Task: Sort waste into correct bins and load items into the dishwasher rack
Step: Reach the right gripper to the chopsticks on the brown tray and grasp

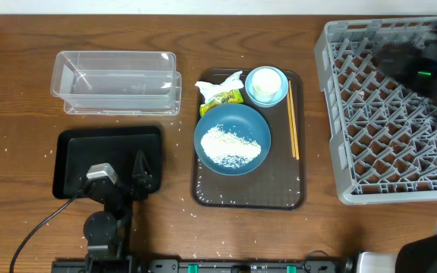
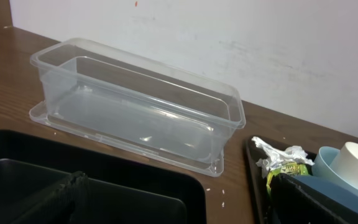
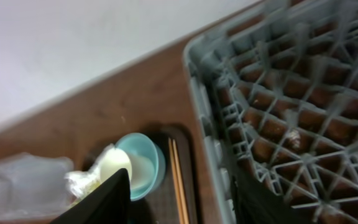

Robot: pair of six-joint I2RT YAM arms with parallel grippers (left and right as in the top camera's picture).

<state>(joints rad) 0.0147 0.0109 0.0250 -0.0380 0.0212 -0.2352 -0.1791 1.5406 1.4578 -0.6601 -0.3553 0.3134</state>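
Note:
A dark-blue bowl (image 1: 232,139) holding white rice (image 1: 231,144) sits on the brown tray (image 1: 279,193). Behind it lie a crumpled napkin (image 1: 218,82) and a yellow-green wrapper (image 1: 226,97). The white cup (image 1: 265,83) rests inside the pale-blue cup (image 1: 281,80), with the chopsticks (image 1: 293,117) to their right. My left gripper (image 2: 173,208) hangs open over the black tray (image 1: 78,163), in front of the clear tub (image 1: 116,82). Above the right part of the grey rack (image 1: 385,106), my right gripper (image 3: 182,202) is open and holds nothing. The cups (image 3: 143,167) and chopsticks (image 3: 178,180) lie to the left of it.
Loose rice grains dot the wood around the brown tray and beside the black tray (image 2: 166,180). My right arm (image 1: 423,64) shows blurred over the rack's far right part. A white wall stands behind the table in both wrist views.

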